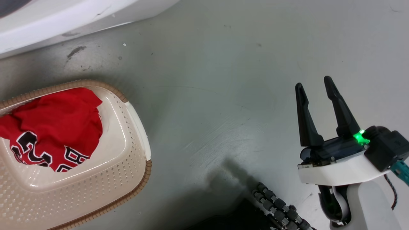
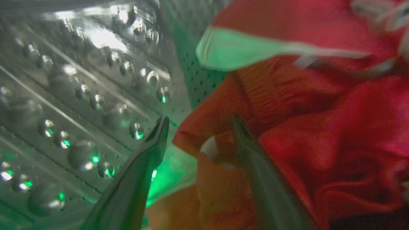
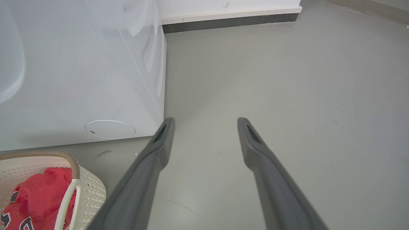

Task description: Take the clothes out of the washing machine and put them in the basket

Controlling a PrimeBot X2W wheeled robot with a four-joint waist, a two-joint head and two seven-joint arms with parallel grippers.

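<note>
Basket (image 1: 123,166): left, on the floor beside the washing machine (image 1: 48,22), jersey (image 1: 57,127) lying in it. Left hand (image 2: 199,120): inside the drum (image 2: 80,95), fingers apart, with the edge of the plain red garment (image 2: 319,143) between them. Recommended: push deeper, close on a thick fold, then lift. Right hand (image 1: 313,81): right, over the floor, fingers apart and empty.

Shiny dimpled steel drum (image 2: 80,95), soft cloth clothes (image 2: 319,143), glossy perforated plastic basket (image 1: 121,166), matt floor (image 1: 223,80).
</note>
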